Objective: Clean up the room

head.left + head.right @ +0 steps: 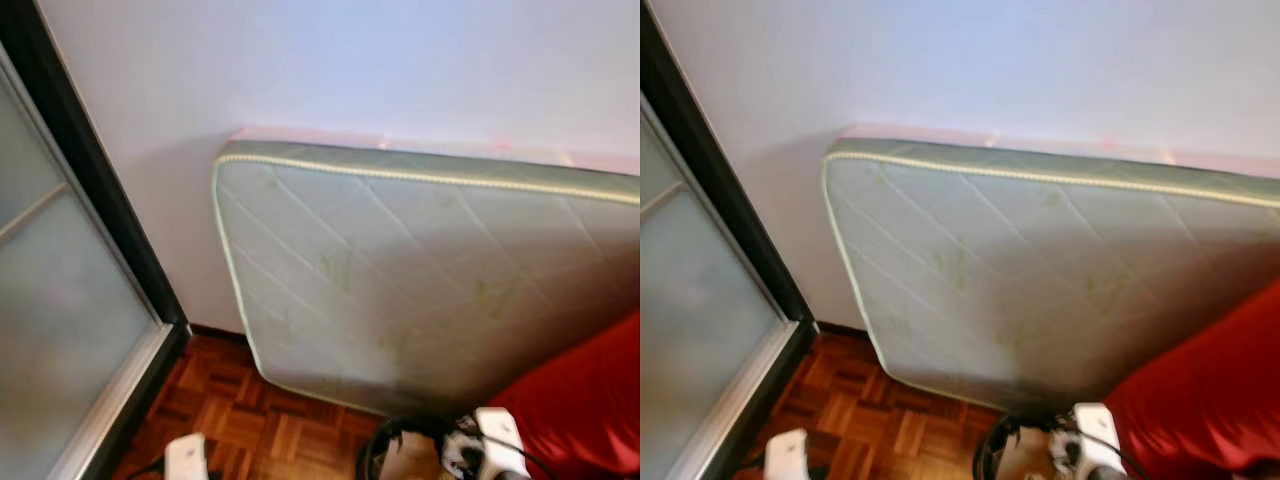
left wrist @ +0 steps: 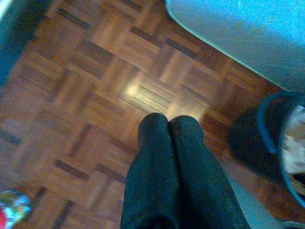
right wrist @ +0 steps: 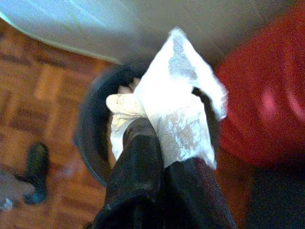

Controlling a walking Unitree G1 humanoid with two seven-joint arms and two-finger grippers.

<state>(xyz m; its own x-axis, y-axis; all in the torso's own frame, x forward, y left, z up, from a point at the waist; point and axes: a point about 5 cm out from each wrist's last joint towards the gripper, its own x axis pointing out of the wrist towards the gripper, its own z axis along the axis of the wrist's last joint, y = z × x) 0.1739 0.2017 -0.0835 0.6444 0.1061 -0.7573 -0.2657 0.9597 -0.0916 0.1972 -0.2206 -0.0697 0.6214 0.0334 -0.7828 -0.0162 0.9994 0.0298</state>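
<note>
1. The right gripper [image 3: 164, 143] pinches a crumpled white tissue [image 3: 178, 105] tight between its two black fingers.
2. The tissue sticks up past the fingertips, right over a dark round bin [image 3: 93, 138] that sits on the wood floor [image 3: 33, 95] under the gripper.
3. More white paper lies inside the bin, just beyond the fingers.
4. A red cloth thing [image 3: 267, 95] is close beside this gripper, next to the bin.
5. A pale quilted mattress [image 1: 400, 270] leans against the white wall [image 1: 350, 70], past the bin from the gripper.
6. The left gripper [image 2: 169, 125] is squeezed closed with nothing in it, above bare wood floor, with the bin off to one side.
</note>
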